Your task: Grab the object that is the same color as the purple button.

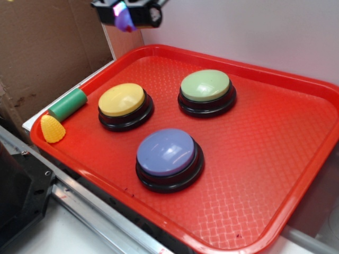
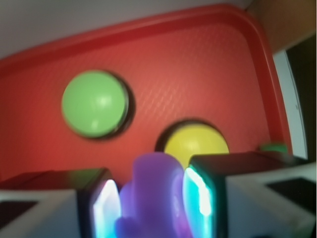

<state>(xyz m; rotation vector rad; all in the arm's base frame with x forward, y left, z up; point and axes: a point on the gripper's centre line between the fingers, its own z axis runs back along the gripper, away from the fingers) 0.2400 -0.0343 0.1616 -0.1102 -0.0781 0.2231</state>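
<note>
While raised at 11 o'clock above the red tray [image 1: 296, 159], end effector [image 1: 126, 13] grips purple toy [image 1: 124, 20]; purple button [image 1: 166, 153] at 6 o'clock, well below. Seen from the wrist: toy [image 2: 151, 196] clamped between lit pads [image 2: 197, 198]. Probably light, stiff, lumpy, slick; mid-body hold safest. Ribbed tray roomy.

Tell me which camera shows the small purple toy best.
The wrist view: the purple toy fills the foreground, pinched between the gripper's fingers. The exterior view catches only a small purple sliver under the gripper at the top edge.
</note>
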